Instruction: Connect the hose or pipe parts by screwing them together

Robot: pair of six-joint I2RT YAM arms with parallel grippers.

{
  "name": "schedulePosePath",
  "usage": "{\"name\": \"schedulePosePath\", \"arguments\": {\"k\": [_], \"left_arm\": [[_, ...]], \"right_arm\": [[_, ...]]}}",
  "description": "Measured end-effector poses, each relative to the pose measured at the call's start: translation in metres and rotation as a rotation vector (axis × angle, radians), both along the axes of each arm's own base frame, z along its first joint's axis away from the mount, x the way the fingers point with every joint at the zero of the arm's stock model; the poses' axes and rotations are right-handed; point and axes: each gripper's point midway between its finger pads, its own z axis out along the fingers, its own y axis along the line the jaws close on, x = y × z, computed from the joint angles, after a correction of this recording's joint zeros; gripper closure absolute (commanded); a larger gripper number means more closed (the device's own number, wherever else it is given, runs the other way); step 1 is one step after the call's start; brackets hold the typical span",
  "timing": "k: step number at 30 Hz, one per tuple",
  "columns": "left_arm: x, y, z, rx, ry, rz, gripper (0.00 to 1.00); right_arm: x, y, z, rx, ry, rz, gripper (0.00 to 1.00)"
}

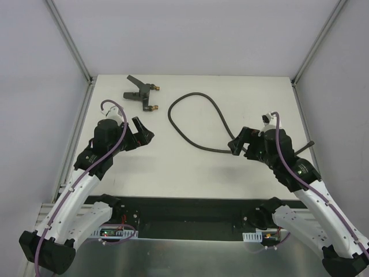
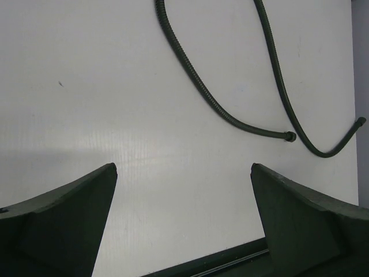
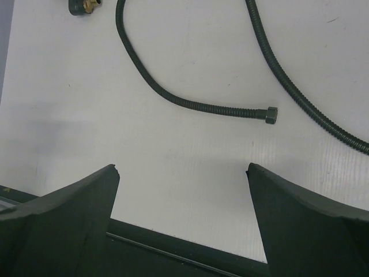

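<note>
The dark-grey hose lies in a loop on the white table, between the two arms. The forked fitting with two brass tips lies at the back left, apart from the hose. My left gripper hovers open just in front of the fitting, and nothing is between its fingers. My right gripper is open and empty over the hose's near stretch. In the right wrist view one hose end lies ahead of the jaws, and the fitting shows at the top edge. In the left wrist view a hose end lies far ahead.
The white table is walled by grey panels with metal rails on the left and right. A dark strip with the arm bases runs along the near edge.
</note>
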Motion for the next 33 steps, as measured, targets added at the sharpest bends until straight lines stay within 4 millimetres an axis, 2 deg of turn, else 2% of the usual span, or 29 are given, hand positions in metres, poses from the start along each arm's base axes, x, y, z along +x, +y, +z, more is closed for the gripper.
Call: {"name": "schedulePosePath", "arguments": {"k": [7,12,16,18,20,23,25,29,33], "left_arm": [[0.008,0.001,-0.013,0.017,0.045,0.023,0.01],[0.014,-0.003,-0.030,0.036,0.111,0.014,0.01],[0.018,-0.008,-0.034,0.044,0.142,-0.011,0.01],[0.020,-0.009,-0.033,0.048,0.141,-0.017,0.01],[0.020,-0.009,-0.032,0.053,0.138,-0.024,0.01],[0.019,-0.009,-0.033,0.061,0.135,-0.036,0.01],[0.019,-0.010,-0.033,0.067,0.132,-0.046,0.01],[0.018,-0.009,-0.035,0.082,0.129,-0.059,0.01],[0.015,-0.002,-0.042,0.109,0.148,-0.037,0.01]], "right_arm": [[-0.002,-0.006,-0.020,-0.003,0.032,-0.036,0.03],[0.004,-0.027,-0.038,-0.058,0.080,-0.148,0.01],[0.016,-0.065,-0.060,-0.176,0.188,-0.335,0.05],[0.024,-0.090,-0.070,-0.234,0.248,-0.460,0.08],[0.029,-0.121,-0.077,-0.275,0.317,-0.611,0.14],[0.033,-0.162,-0.087,-0.263,0.397,-0.807,0.20],[0.032,-0.181,-0.094,-0.235,0.440,-0.901,0.22],[0.032,-0.202,-0.110,-0.166,0.502,-1.022,0.25],[0.032,-0.210,-0.138,-0.132,0.594,-1.064,0.27]]}}
